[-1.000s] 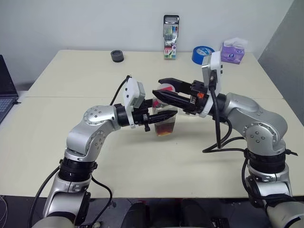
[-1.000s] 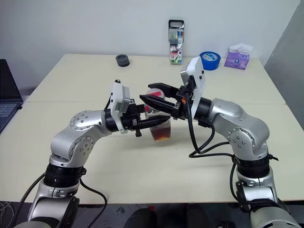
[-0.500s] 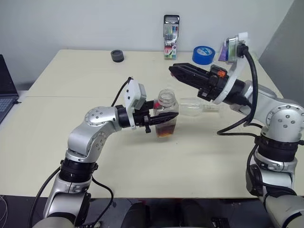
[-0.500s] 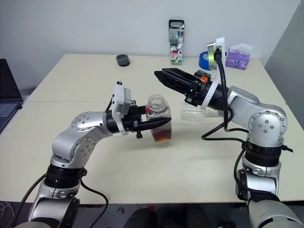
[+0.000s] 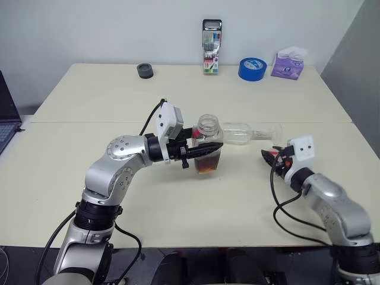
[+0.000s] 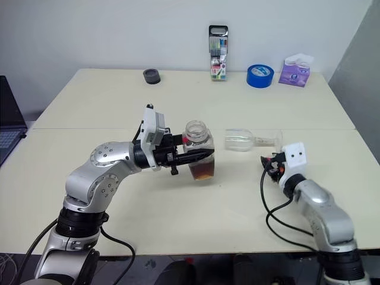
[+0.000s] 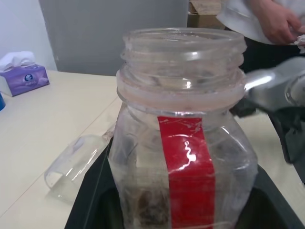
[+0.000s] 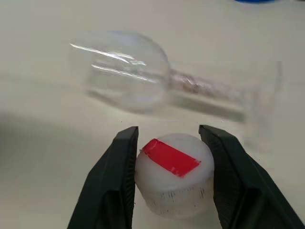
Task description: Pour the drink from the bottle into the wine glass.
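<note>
My left gripper (image 5: pixel 206 148) is shut on the bottle (image 5: pixel 207 144) and holds it upright just above the table, near the middle. The bottle is clear and squarish with a red strip (image 7: pixel 187 164), and its mouth is uncapped. The dark drink (image 5: pixel 206 165) fills only its bottom. The wine glass (image 5: pixel 238 133) lies on its side on the table just right of the bottle, bowl toward it and foot (image 5: pixel 279 132) away. My right gripper (image 8: pixel 169 136) is low over the table in front of the glass's stem, shut on the white cap (image 8: pixel 174 179) with a red strip.
Along the far edge stand a marker pack (image 5: pixel 211 38), a blue tape roll (image 5: pixel 252 68), a purple tissue pack (image 5: pixel 287 64) and a small black round thing (image 5: pixel 145 70). A laptop (image 5: pixel 7 113) lies at the left edge. A person's hand (image 7: pixel 281 19) is beyond the table.
My right gripper came off the bottle's mouth with the cap, rose, then swung down to the right, close to the table. The bottle now stands uncapped. The left gripper has kept still.
</note>
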`<action>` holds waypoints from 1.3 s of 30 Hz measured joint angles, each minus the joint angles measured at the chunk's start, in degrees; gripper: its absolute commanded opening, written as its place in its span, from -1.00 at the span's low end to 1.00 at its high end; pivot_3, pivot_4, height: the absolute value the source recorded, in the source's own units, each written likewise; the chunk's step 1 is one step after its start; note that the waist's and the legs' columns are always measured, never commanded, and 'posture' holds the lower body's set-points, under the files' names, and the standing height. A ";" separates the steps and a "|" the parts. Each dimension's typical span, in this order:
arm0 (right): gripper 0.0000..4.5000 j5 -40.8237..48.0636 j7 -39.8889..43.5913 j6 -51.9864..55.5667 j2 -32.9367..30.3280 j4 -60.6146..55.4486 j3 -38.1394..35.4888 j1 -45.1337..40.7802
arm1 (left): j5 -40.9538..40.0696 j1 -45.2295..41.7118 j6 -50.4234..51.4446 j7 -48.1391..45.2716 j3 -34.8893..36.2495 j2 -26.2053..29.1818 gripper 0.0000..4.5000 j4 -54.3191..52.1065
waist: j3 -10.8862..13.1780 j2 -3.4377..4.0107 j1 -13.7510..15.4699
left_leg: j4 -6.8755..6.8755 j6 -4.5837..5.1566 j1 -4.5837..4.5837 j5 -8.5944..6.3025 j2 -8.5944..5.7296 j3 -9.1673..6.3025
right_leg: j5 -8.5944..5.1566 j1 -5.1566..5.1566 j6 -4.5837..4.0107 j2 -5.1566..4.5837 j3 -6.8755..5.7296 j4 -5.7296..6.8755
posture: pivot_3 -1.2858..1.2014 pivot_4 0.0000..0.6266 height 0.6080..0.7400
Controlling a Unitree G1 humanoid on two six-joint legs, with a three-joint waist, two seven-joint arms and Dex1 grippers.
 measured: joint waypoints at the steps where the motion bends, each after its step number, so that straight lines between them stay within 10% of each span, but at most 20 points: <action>1: -0.15 -1.31 -0.26 -1.16 0.97 0.91 0.67 0.58 | 0.00 -0.03 0.04 0.06 -0.01 -0.03 -0.21 0.00 | 0.00 0.01 0.04 | 0.01 0.00 0.01 0.00 0.00 0.00 | 0.00 0.01 0.00 0.00 0.01 0.00 | 0.03 -0.52 1.00; 10: -0.15 -5.69 -3.54 -5.66 8.06 3.97 -0.03 4.44 | -0.03 -0.17 0.32 0.45 -0.01 0.04 -0.21 -0.01 | 0.00 0.01 0.38 | 0.03 -0.01 0.00 0.01 -0.04 -0.01 | 0.00 0.05 0.00 -0.02 0.02 -0.05 | 0.03 -0.52 1.00; 19: 0.99 -8.00 -2.51 -5.57 7.76 4.32 -0.27 4.43 | -0.02 -0.37 0.37 0.51 -0.03 -0.20 -0.21 -0.01 | 0.00 0.01 0.38 | 0.03 -0.01 0.00 0.01 -0.05 -0.01 | 0.00 0.06 0.00 -0.02 0.03 -0.05 | 0.03 -0.52 1.00; 24: 0.99 -7.46 0.34 -4.43 5.20 2.93 -0.48 2.95 | -0.02 -0.38 0.37 0.51 -0.03 -0.19 -0.21 -0.01 | 0.00 0.01 0.33 | 0.03 -0.01 0.00 0.01 -0.05 -0.01 | 0.00 0.05 0.00 -0.01 0.02 -0.04 | 0.03 -0.52 1.00; 33: 0.99 20.01 32.30 8.45 -17.48 -5.70 -7.53 -13.31 | 0.05 0.19 0.19 2.06 1.27 0.15 -0.21 -0.02 | 0.05 0.02 0.41 | 0.04 0.23 -0.05 -0.13 -0.04 -0.18 | 0.00 0.13 -0.01 -0.01 -0.15 -0.15 | 0.03 -0.52 1.00; 39: 0.99 26.53 36.55 15.18 -19.18 -2.98 -6.39 -23.70 | 2.12 0.78 -0.35 9.20 5.31 0.22 -0.21 -0.24 | 0.07 0.01 0.22 | 0.07 0.24 -0.03 -0.12 -0.03 -0.15 | 0.01 0.08 -0.01 -0.03 -0.12 -0.07 | 0.03 -0.52 1.00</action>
